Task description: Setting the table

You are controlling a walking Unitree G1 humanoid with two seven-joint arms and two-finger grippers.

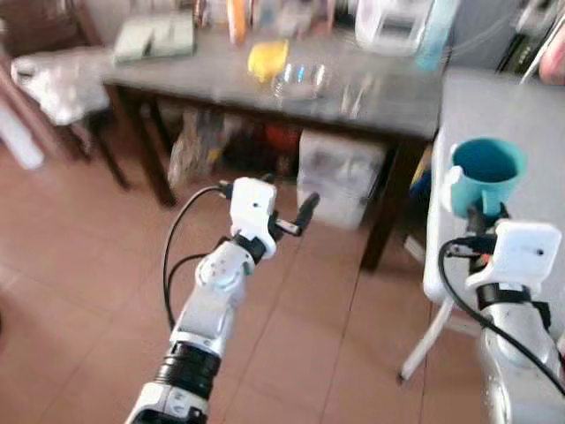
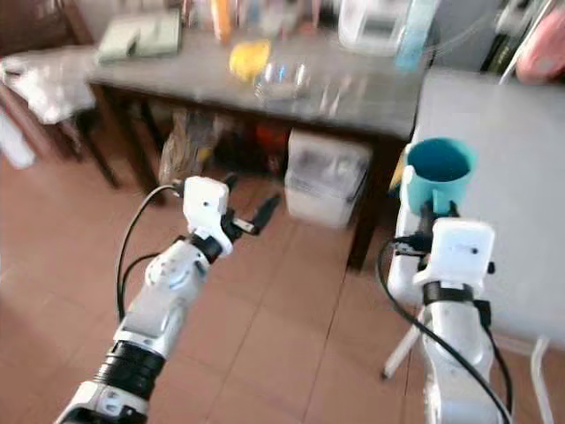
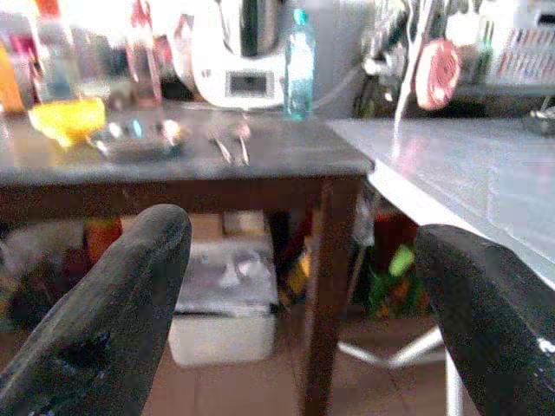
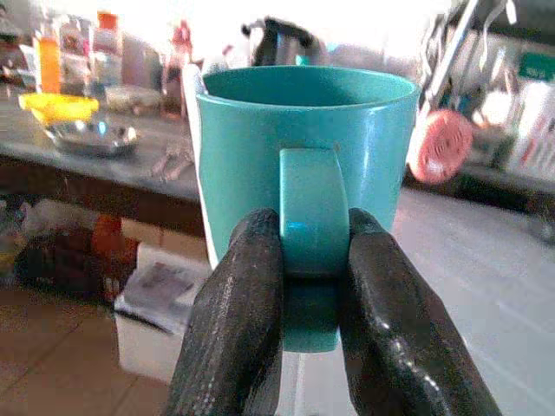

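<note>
A teal mug (image 1: 484,173) hangs upright at the near left edge of the white table (image 1: 512,115); my right gripper (image 4: 314,260) is shut on its handle (image 4: 312,212). Over the tiled floor, my left gripper (image 1: 296,216) is held out open with nothing between its fingers (image 3: 95,329), in front of the dark table (image 1: 265,84). On that dark table lie a yellow bowl (image 1: 267,58), a metal dish (image 1: 298,79) and some cutlery (image 3: 227,143).
Under the dark table stand a white storage box (image 1: 340,177) and bags. A chair with a grey cushion (image 1: 57,79) is at the left. Bottles and a white appliance (image 3: 247,52) line the back of the dark table. The tiled floor (image 1: 79,265) lies open ahead.
</note>
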